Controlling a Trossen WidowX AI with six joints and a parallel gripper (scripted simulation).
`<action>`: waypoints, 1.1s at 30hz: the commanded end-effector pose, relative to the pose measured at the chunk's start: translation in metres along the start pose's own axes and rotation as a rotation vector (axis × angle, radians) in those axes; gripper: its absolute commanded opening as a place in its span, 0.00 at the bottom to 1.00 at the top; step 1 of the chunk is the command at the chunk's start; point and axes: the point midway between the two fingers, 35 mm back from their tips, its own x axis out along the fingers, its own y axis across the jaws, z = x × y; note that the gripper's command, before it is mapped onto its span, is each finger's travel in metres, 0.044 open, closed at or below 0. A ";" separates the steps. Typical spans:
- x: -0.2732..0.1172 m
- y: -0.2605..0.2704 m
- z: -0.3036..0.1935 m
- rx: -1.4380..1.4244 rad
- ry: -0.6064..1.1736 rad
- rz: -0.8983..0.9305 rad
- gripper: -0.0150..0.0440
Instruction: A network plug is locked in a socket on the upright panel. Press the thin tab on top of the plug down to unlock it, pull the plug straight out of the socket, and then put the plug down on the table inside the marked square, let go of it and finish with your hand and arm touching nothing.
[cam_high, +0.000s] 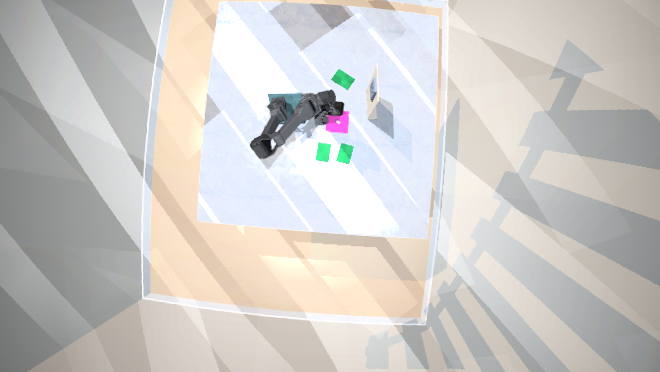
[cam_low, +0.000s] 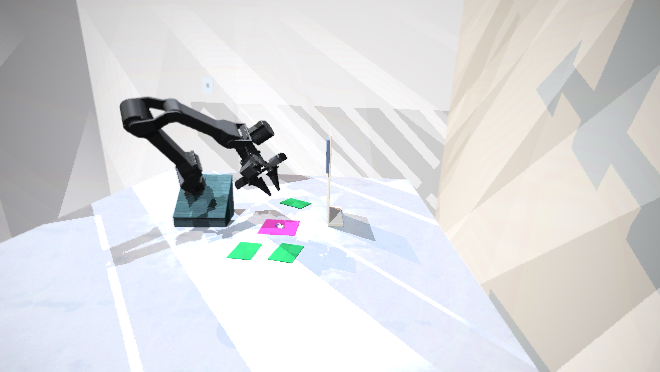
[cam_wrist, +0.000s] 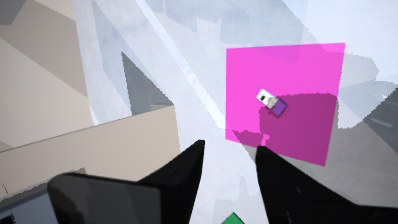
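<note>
The small white and purple plug (cam_high: 338, 121) (cam_low: 280, 226) (cam_wrist: 272, 103) lies on the magenta square (cam_high: 330, 128) (cam_low: 268, 231) (cam_wrist: 245, 65), inside its edges. My gripper (cam_low: 274, 192) (cam_wrist: 230, 149) is partly open with nothing between its fingers. It hangs above the table, apart from the plug and the square. The upright panel (cam_high: 372, 107) (cam_low: 329, 195) (cam_wrist: 150, 135) stands to the right of the gripper in the top and exterior views, with the blue-grey socket plate (cam_high: 373, 88) (cam_low: 328, 156) on its face. The socket opening cannot be made out.
Two green patches (cam_high: 323, 152) (cam_low: 245, 251) (cam_high: 345, 153) (cam_low: 286, 253) lie on the near side of the magenta square. Another green patch (cam_high: 343, 79) (cam_low: 295, 203) lies on its far side. The arm's teal base block (cam_low: 202, 207) stands at the left.
</note>
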 end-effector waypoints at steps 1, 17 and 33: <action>-0.006 0.006 0.004 0.019 -0.004 0.012 0.52; -0.030 0.026 -0.005 0.009 0.010 -0.008 0.52; -0.070 0.052 -0.001 0.016 0.006 -0.002 0.52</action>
